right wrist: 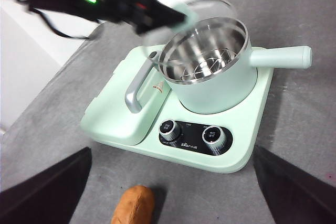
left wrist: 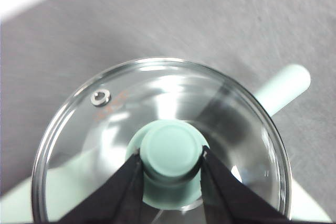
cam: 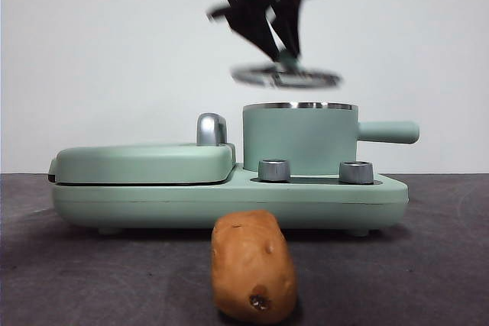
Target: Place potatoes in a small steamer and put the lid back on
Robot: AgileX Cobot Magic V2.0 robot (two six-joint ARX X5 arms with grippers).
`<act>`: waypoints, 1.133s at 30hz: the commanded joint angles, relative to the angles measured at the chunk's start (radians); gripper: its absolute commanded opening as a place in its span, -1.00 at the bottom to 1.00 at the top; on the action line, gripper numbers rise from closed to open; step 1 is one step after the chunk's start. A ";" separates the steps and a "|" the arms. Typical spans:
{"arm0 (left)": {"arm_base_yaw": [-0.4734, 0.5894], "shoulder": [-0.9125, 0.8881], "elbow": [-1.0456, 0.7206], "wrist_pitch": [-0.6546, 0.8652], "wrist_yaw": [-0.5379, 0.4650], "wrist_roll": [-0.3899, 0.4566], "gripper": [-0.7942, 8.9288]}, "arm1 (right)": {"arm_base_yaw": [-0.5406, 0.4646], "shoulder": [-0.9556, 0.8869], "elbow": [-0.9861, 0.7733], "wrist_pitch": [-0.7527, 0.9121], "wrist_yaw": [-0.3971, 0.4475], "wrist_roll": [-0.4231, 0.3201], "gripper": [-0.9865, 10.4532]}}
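Lid (cam: 286, 75) hangs in the air just above the small steamer (cam: 299, 138), clear of its steel rim and slightly tilted, carried by the left gripper (left wrist: 171, 167), whose black jaws are clamped on either side of the mint-green knob (left wrist: 171, 156). In the left wrist view the glass disc shows a small steam vent near its edge, and the steamer's straight handle (left wrist: 282, 87) pokes out beyond the rim. The steamer sits uncovered on the right side of a mint-green cooker base (cam: 229, 196), a steel rack visible at its bottom in the right wrist view, with two round dials (right wrist: 192, 133) on the base in front of it. Beside it on the left lies the flat green griddle cover (cam: 141, 163) with its shiny handle. The potato (cam: 253, 266) lies on the dark grey bench (cam: 428, 265) in front of the cooker, apart from it, dark pit facing the front camera. The right gripper (right wrist: 173, 203) hovers high above the bench, well away from the potato, jaws spread wide and holding nothing.
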 commanded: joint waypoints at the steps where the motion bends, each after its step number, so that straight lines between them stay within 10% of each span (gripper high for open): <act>1: 0.017 -0.134 0.058 -0.053 -0.010 0.050 -0.82 | 0.000 0.003 0.014 0.003 -0.002 -0.004 0.03; 18: 0.388 -0.777 -0.815 0.194 0.124 -0.034 -0.82 | 0.148 0.140 0.021 -0.110 0.015 -0.005 0.02; 34: 0.391 -0.861 -0.966 0.276 0.113 -0.032 -0.82 | 0.893 0.817 0.205 -0.069 0.496 0.295 0.04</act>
